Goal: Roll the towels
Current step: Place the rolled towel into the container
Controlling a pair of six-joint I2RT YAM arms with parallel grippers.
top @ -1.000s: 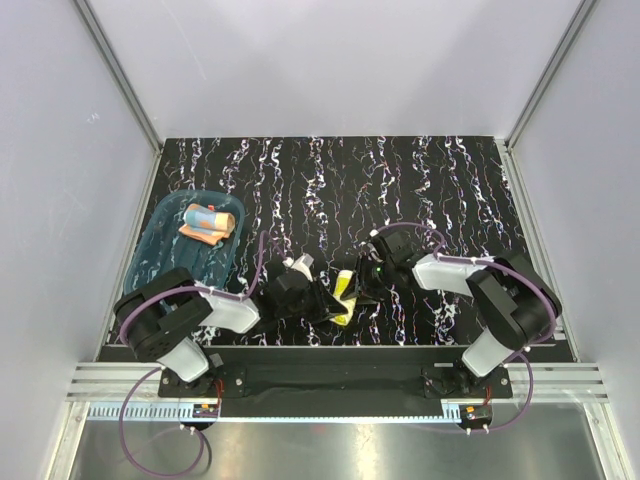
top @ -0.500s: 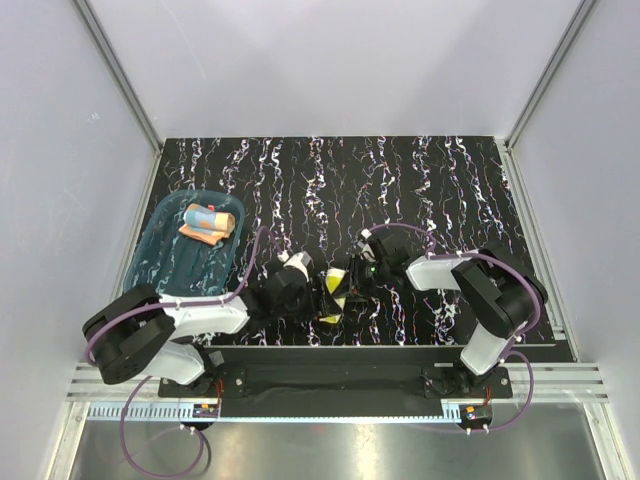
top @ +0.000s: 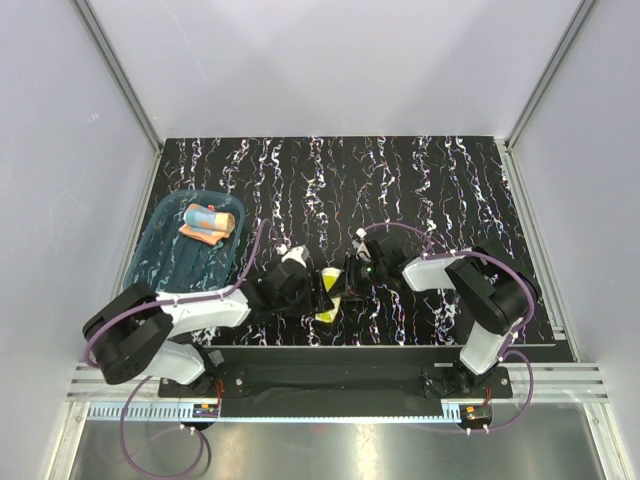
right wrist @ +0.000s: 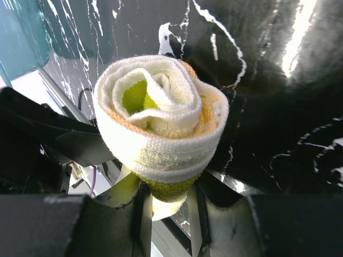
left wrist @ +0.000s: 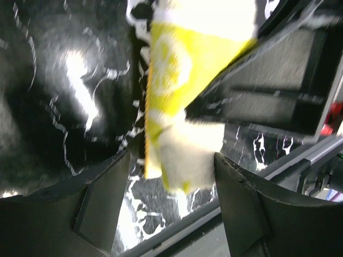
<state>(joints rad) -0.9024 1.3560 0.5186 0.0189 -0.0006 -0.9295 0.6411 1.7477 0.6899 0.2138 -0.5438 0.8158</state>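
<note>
The yellow towel (right wrist: pixel 161 123) is wound into a tight roll of cream and yellow. My right gripper (right wrist: pixel 169 211) is shut on its lower end. In the top view the yellow towel (top: pixel 328 297) hangs just above the near middle of the mat, between the two grippers. My left gripper (left wrist: pixel 171 190) stands open around the roll's hanging tip (left wrist: pixel 185 160), with a gap on the left side. In the top view the left gripper (top: pixel 312 287) faces the right gripper (top: pixel 347 280). The orange-pink towel (top: pixel 210 221) lies rolled in the tray.
A translucent teal tray (top: pixel 170 265) sits at the left of the black marbled mat (top: pixel 440 180). The mat's near edge and a metal rail (top: pixel 340 380) run just below the grippers. Grey walls enclose the sides and back.
My left gripper has opened and let go of the roll. The right gripper has shut tighter on it. Both grippers and the roll have shifted slightly left.
</note>
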